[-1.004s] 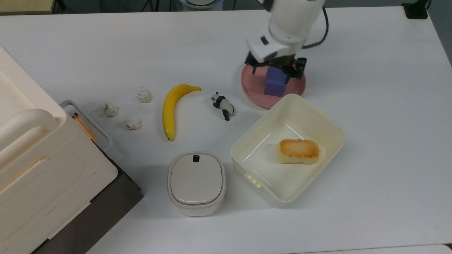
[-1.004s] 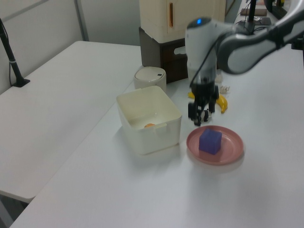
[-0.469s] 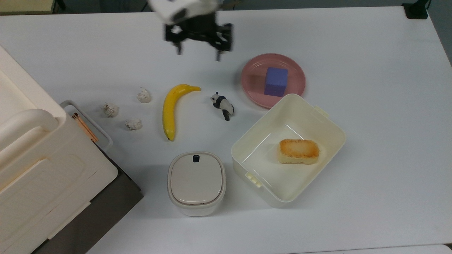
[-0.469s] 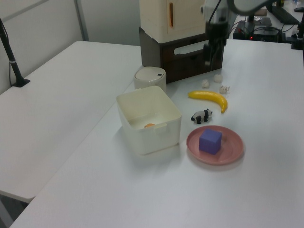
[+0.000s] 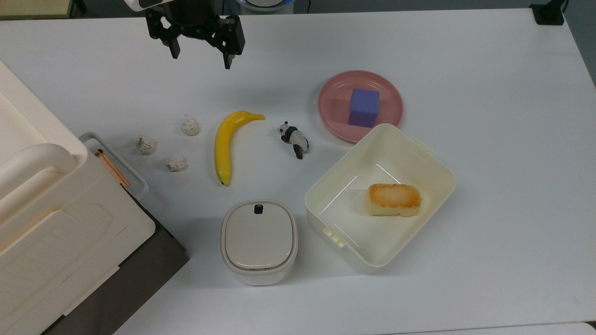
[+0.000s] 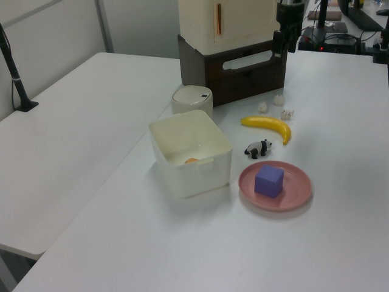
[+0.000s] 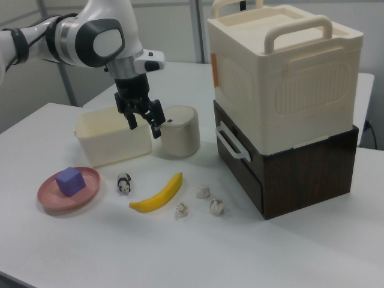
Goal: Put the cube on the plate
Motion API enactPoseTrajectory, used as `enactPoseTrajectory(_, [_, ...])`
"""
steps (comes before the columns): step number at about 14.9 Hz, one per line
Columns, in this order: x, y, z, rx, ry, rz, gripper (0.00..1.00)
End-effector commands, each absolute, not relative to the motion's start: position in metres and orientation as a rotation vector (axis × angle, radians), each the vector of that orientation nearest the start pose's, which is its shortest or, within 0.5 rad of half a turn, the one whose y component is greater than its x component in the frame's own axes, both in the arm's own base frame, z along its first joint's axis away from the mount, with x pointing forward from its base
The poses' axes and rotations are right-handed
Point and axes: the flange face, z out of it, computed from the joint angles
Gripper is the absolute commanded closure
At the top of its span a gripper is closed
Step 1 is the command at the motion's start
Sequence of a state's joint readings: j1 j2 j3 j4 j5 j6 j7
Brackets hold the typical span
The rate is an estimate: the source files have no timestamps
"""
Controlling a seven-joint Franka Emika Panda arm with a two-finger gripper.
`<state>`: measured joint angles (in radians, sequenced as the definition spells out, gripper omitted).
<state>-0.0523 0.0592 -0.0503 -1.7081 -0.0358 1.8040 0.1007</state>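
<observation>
Now the cube (image 5: 363,108) sits flat on the plate (image 5: 334,93), slightly toward the top view's right of its centre, its edges roughly square to the picture; as a cube it has no long axis. The gripper (image 5: 199,50) hangs empty above the bare table (image 5: 489,139), well apart from the plate, its fingers spread apart. The top view looks down into the cream tub (image 5: 437,167) and shows one toasted bread piece (image 5: 394,199); the right view shows the tall cream case (image 7: 282,66) on its dark base. There is one banana (image 5: 227,142), one toy panda (image 5: 293,138), one lidded pot (image 5: 259,240) and three small white lumps (image 5: 175,163).
</observation>
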Motion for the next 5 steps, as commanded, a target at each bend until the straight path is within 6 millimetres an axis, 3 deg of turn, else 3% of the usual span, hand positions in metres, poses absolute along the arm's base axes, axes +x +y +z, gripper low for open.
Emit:
enactPoseTrajectory(1, [0.5793,-0.0573,0.5480,-3.160,0.285,-0.024,0.00])
enactPoseTrajectory(5, [0.5794,-0.0573,0.5481,-3.161,0.270,-0.026,0.00])
